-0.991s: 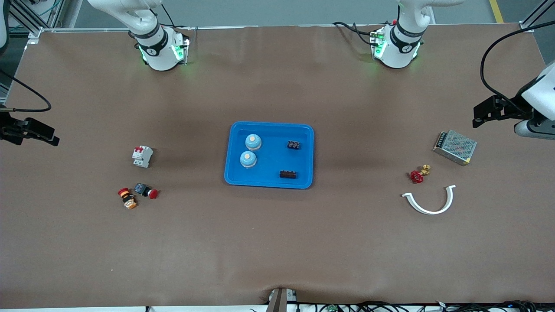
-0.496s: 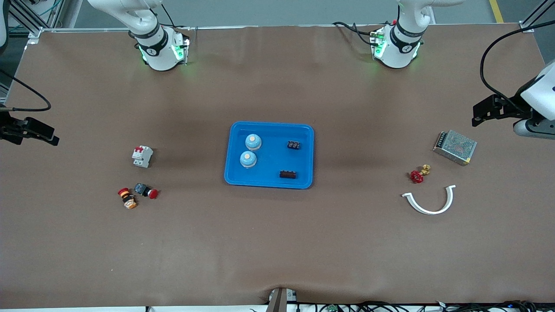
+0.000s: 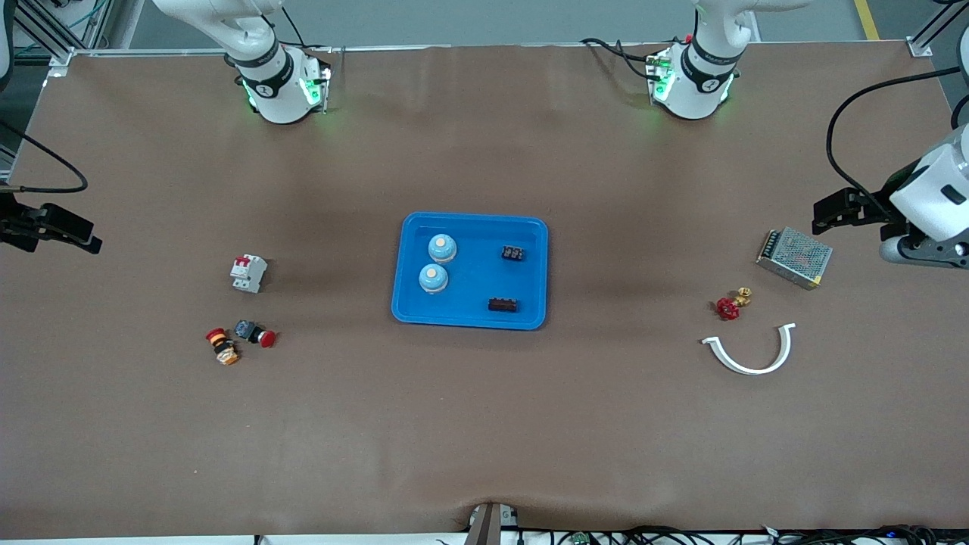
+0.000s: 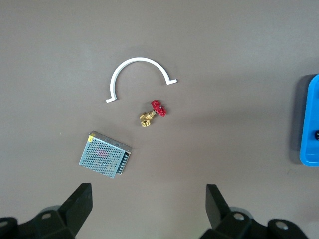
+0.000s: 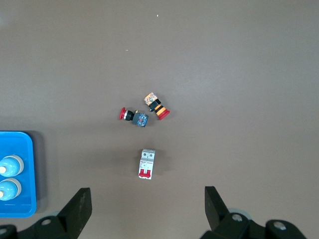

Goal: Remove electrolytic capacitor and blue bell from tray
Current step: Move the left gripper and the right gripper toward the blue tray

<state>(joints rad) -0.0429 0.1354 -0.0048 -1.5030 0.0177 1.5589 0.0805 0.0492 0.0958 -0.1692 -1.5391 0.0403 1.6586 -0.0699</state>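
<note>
A blue tray [image 3: 469, 306] lies in the middle of the table. In it sit two light-blue bells [image 3: 442, 247] [image 3: 433, 278] toward the right arm's end, and two small black capacitor blocks [image 3: 513, 253] [image 3: 503, 305] toward the left arm's end. My left gripper [image 3: 821, 212] [image 4: 149, 201] hangs open and empty over the table beside a metal mesh box. At the right arm's end of the table, my right gripper [image 3: 92, 241] [image 5: 147, 201] hangs open and empty. The right wrist view shows the bells [image 5: 10, 165] in the tray [image 5: 22, 209].
A metal mesh box [image 3: 793, 257] [image 4: 104, 154], a red-and-brass valve [image 3: 730, 304] and a white half ring [image 3: 749, 352] lie toward the left arm's end. A white circuit breaker [image 3: 248, 272] and two push buttons [image 3: 222, 346] [image 3: 256, 333] lie toward the right arm's end.
The left gripper has shifted a little toward the tray and swung lower in the front view. The right gripper has barely moved. Nothing on the table has moved.
</note>
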